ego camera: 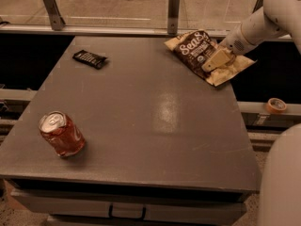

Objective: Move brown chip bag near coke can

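The brown chip bag lies flat at the far right corner of the grey table, its white "Sea S" lettering facing up and its tan edges spread out. My gripper comes in from the upper right on the white arm and rests down on the right half of the bag, covering part of it. The coke can stands upright near the front left corner of the table, silver top facing up. It is far from the bag and the gripper.
A small flat black wrapper lies at the far left of the table. A metal rail with posts runs behind the far edge. A roll of tape sits on a ledge off the right edge. The robot's white body fills the lower right.
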Available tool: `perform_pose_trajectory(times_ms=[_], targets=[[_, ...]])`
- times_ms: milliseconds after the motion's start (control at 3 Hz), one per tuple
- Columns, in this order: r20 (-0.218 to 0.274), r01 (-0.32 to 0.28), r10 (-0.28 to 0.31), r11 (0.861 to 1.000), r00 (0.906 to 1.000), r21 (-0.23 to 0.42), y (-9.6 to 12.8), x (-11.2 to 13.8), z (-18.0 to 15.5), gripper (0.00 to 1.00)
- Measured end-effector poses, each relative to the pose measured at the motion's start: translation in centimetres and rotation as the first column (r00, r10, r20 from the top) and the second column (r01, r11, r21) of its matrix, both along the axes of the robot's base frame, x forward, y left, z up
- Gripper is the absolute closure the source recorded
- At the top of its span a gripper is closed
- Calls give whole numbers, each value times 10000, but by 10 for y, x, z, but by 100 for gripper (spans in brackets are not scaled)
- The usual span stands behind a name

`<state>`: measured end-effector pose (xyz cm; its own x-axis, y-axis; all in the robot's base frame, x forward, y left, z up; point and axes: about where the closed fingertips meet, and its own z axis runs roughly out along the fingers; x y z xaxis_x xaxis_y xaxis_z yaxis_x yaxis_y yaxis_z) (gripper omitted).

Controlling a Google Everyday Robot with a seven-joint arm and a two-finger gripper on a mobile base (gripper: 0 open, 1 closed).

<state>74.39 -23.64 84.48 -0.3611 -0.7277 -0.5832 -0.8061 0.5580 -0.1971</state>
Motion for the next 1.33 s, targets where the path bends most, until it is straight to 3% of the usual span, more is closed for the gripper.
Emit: perform_pose_trajectory(times_ms=[333, 667, 1000, 1333], targets=[[544, -934, 932, 9956, 9942, -2, 27, -18, 29, 87], [1756, -2173, 2144, 9761, 9608, -28, 68, -54, 91, 100], [3074, -2553, 2575, 9657, 9161, -478, 93, -90, 164, 100], [3308, -2573, 2620, 9645, 9066, -588, 97, -98, 182, 100]])
